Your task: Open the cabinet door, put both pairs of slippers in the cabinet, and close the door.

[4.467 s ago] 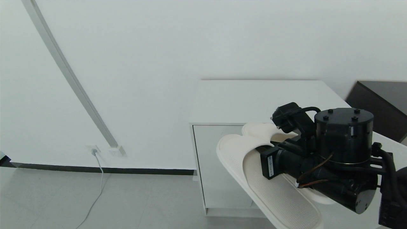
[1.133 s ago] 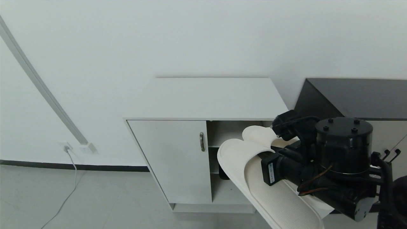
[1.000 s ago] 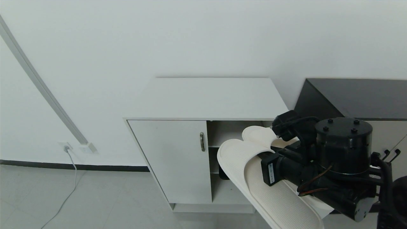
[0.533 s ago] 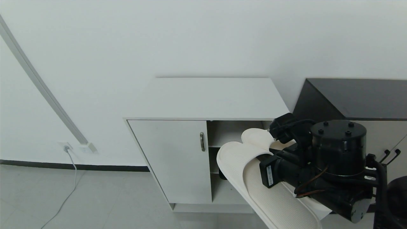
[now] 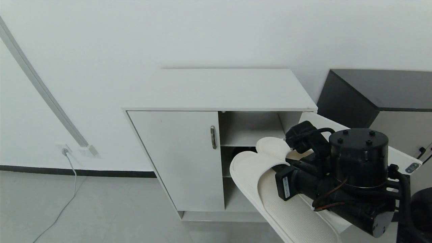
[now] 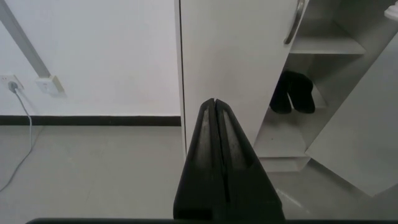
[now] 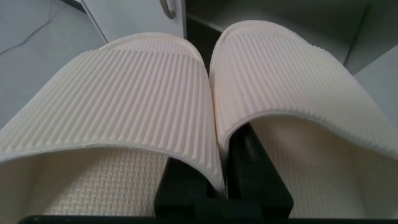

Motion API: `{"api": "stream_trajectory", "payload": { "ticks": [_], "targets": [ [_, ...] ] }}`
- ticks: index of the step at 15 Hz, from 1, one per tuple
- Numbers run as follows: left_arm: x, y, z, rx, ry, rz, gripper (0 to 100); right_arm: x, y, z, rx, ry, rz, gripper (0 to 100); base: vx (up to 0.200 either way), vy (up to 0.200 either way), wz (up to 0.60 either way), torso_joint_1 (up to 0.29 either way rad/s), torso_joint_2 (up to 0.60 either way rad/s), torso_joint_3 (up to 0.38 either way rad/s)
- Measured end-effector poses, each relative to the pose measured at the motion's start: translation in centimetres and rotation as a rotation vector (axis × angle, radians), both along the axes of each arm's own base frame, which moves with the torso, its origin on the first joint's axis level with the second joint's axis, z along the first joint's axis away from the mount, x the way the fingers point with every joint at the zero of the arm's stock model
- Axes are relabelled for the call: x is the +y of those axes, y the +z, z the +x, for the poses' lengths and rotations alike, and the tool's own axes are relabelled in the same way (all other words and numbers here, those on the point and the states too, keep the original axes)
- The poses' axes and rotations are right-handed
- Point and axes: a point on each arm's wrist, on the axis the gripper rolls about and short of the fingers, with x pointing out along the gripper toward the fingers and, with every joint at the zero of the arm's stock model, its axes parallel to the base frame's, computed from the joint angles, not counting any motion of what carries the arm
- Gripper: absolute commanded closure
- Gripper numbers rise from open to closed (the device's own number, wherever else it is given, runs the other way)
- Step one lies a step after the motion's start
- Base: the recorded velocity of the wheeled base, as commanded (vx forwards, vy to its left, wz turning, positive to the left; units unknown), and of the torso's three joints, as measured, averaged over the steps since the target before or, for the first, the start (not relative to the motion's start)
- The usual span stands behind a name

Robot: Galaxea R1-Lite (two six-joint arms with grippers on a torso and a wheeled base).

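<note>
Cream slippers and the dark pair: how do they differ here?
The cream slippers are pale; the dark pair is black. The cream slippers are clamped in the right end effector outside the cabinet; the dark pair sits inside it. Each pair's slippers sit side by side.

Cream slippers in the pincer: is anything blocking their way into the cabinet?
Nothing visible does. The right door is swung open before the cream slippers in the right pincer. A black pair sits on the middle shelf; the top shelf looks free.
</note>
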Motion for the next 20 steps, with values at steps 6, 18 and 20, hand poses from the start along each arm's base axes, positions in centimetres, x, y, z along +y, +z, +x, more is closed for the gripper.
{"api": "stream_trajectory", "payload": {
  "ticks": [6,18,20],
  "targets": [
    [0.00,0.00,0.00,0.000,0.000,0.000,100,0.14,-0.15,-0.03,0.003,0.003,-0.004,100,0.000,0.000,0.00,-0.198,0.51,0.317],
    [0.00,0.00,0.00,0.000,0.000,-0.001,100,0.12,-0.32,-0.05,0.007,0.003,-0.009,100,0.000,0.000,0.00,-0.123,0.47,0.341],
    [0.00,0.00,0.00,0.000,0.000,-0.001,100,0.11,-0.36,-0.06,0.008,0.003,-0.010,100,0.000,0.000,0.00,-0.036,0.44,0.393]
  ]
}}
